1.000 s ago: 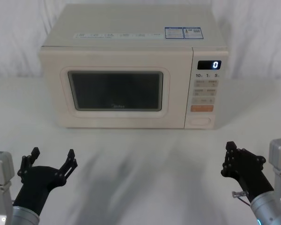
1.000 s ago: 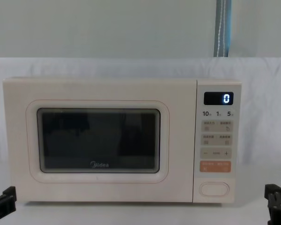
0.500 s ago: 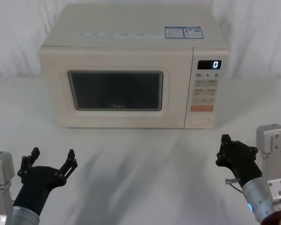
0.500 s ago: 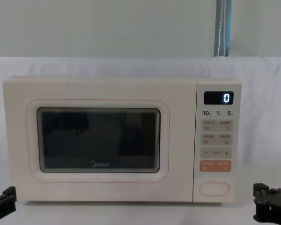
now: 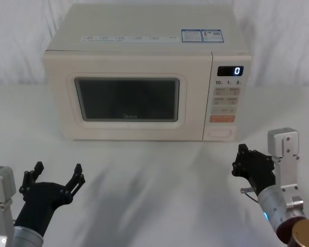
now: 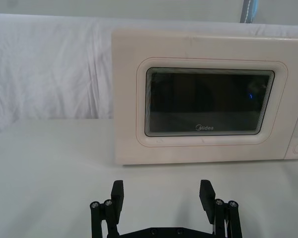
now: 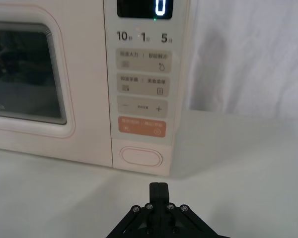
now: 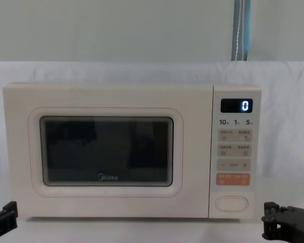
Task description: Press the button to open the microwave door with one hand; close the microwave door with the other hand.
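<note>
On my head camera the microwave [image 5: 147,74] sits in the upper centre of the frame on a white cloth-covered table [image 5: 159,180], its display [image 5: 229,71] reading "0". The microwave door [image 5: 129,98] takes the left and middle of its front and lies flush with the cabinet, closed. The button [image 5: 219,133], the wide cream oval, is at the bottom of the key panel at the microwave's lower right, directly beneath the orange key [image 5: 222,119]. My right gripper [image 5: 251,165] is at the lower right of the head frame, above the table in front of the panel and apart from it; in the right wrist picture its fingertips [image 7: 159,188] are pressed together into one point, just below the button [image 7: 141,157] in that frame. My left gripper [image 5: 55,176] is at the lower left of the head frame, well short of the door, its jaws spread wide; the left wrist picture shows the two fingertips [image 6: 118,190] standing apart with bare table between them.
</note>
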